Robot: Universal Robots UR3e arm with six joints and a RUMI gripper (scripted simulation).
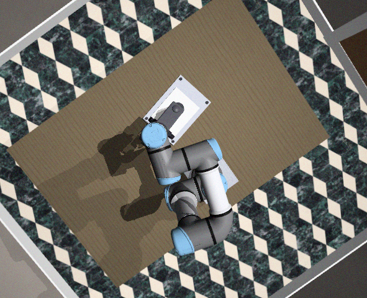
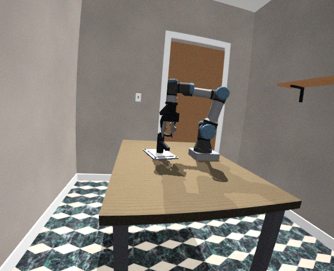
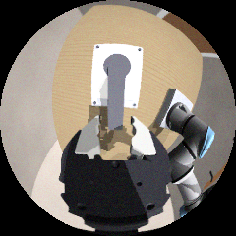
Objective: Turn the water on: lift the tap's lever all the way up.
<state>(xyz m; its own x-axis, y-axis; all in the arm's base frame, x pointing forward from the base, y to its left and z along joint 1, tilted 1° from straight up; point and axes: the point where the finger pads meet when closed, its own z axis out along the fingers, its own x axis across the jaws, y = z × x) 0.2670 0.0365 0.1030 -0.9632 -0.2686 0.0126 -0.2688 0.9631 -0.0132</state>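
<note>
The dark grey tap (image 2: 160, 144) (image 3: 116, 93) stands on a white base plate (image 1: 193, 92) (image 2: 149, 153) (image 3: 100, 54) on the wooden table (image 1: 257, 96) (image 2: 190, 189). My gripper (image 2: 168, 131) (image 3: 115, 116) points straight down over the tap. Its fingers are partly open. In the wrist view the near end of the tap's long lever lies between the two fingertips, with small gaps on both sides. In the overhead view the arm's blue wrist cap (image 1: 153, 135) hides the fingers.
The arm's base (image 1: 230, 177) (image 2: 203, 156) stands on the table close beside the tap's plate. A door and walls are behind the table, and a wall shelf (image 2: 312, 81) hangs at the right.
</note>
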